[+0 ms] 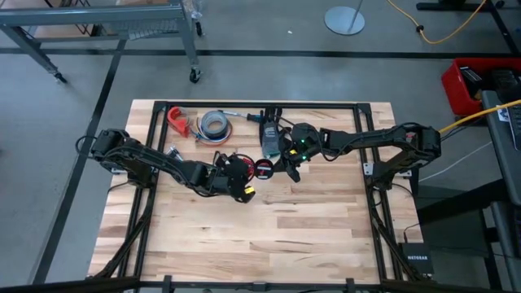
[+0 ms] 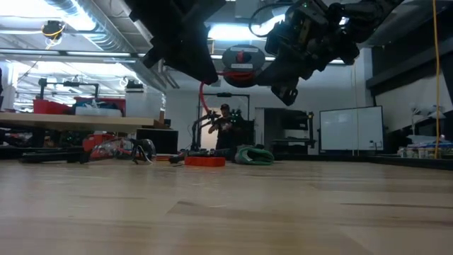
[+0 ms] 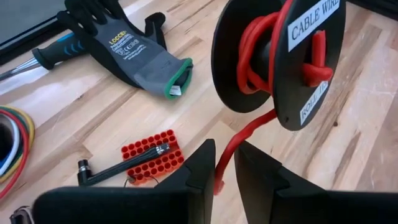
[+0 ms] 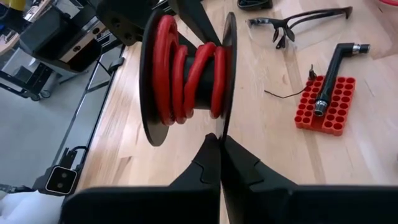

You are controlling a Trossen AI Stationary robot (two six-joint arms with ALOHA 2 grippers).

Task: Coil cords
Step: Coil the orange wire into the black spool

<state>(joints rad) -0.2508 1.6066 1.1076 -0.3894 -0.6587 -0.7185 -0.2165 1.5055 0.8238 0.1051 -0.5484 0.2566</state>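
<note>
Pinching the spool (image 4: 186,74) flange, right gripper (image 4: 219,146) clenched; left gripper (image 3: 225,163) (released) straddles red cord (image 3: 231,149).

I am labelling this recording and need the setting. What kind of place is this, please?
Most likely a workshop or robotics lab. A wooden worktable holds tools: a work glove and a red bit holder. The low view shows open pipes overhead, benches with equipment, and a person far back.

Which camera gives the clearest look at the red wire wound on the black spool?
The right wrist view: the red wire shows as separate turns between the black spool flanges. The left wrist view shows one labelled flange and the loose end between the left gripper fingers. The low view shows the spool edge-on; the high view barely shows it.
</note>
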